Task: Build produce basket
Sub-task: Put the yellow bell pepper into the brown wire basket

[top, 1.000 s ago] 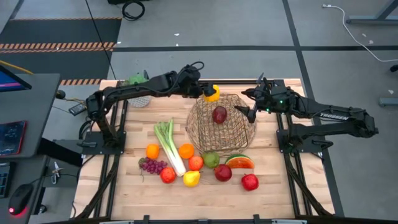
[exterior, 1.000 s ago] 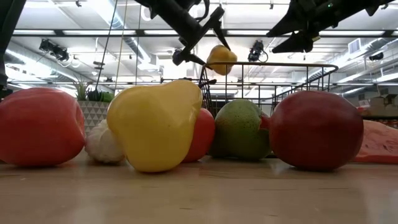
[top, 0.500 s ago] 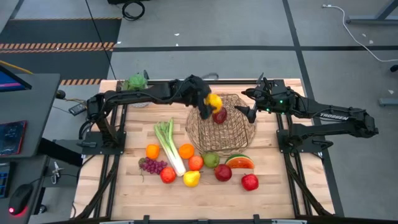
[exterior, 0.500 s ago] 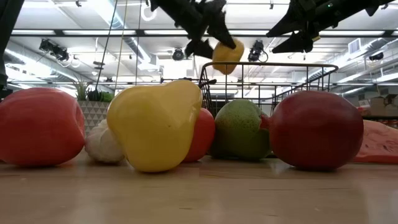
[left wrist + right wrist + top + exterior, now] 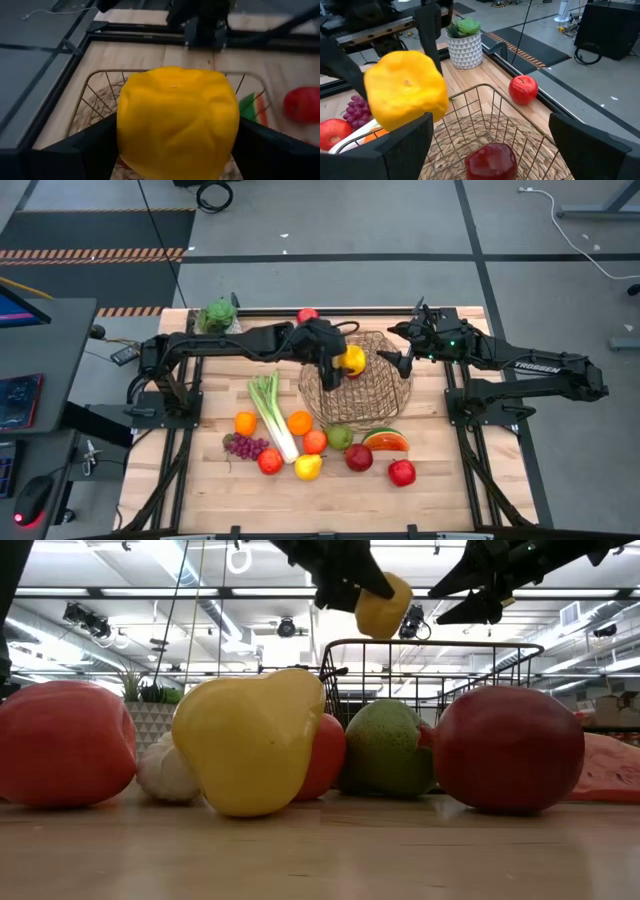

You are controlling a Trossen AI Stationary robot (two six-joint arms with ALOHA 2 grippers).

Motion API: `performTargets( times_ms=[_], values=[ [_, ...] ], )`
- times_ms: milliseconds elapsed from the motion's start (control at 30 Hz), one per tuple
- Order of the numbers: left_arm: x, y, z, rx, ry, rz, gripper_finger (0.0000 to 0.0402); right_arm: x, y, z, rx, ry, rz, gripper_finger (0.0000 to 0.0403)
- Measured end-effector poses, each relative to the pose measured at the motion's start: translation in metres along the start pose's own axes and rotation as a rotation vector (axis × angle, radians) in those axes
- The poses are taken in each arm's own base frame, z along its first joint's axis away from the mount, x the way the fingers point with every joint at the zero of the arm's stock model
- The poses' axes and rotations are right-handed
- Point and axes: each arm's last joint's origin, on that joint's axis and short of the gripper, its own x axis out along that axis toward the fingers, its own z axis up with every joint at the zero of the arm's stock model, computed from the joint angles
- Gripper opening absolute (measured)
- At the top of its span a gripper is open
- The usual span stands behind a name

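Pepper over basket
Left gripper [image 5: 343, 364] grips yellow pepper [image 5: 351, 361] above basket [image 5: 385, 395]; right gripper [image 5: 397, 346] open. Risk: release near rim, bounces out.

"TROSSEN" on right arm [image 5: 535, 367]

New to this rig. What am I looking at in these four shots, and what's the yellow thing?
Two dark robot arms work at a wooden table. One camera looks straight down, one sits at table-top height, and one rides on each wrist. The left gripper is shut on a yellow toy pepper and holds it over the squarish wire basket, which already holds a dark red apple. The right gripper waits open beside the basket's far rim. More toy produce lies on the near side of the table, including a green-white leek, oranges and purple grapes. A red apple lies at the table's far edge.
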Motion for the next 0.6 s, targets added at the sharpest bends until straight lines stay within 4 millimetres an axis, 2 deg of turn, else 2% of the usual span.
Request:
performTargets(
  times_ms=[133,267,500,600],
  values=[
    [0.004,-0.007,-0.004,0.022,0.034,-0.012,0.033,0.0,0.0,0.0,-0.005,-0.004,0.001,0.04],
    [0.023,-0.008,-0.015,-0.008,0.089,-0.019,0.033,0.0,0.001,0.003,-0.004,-0.03,0.008,0.04],
    [0.063,0.007,-0.031,-0.093,0.235,-0.098,0.033,0.0,0.001,0.004,-0.003,-0.038,0.012,0.04],
    [0.075,0.004,-0.031,-0.075,0.258,-0.127,0.033,0.0,0.001,0.004,-0.008,-0.037,0.012,0.04]
  ],
)
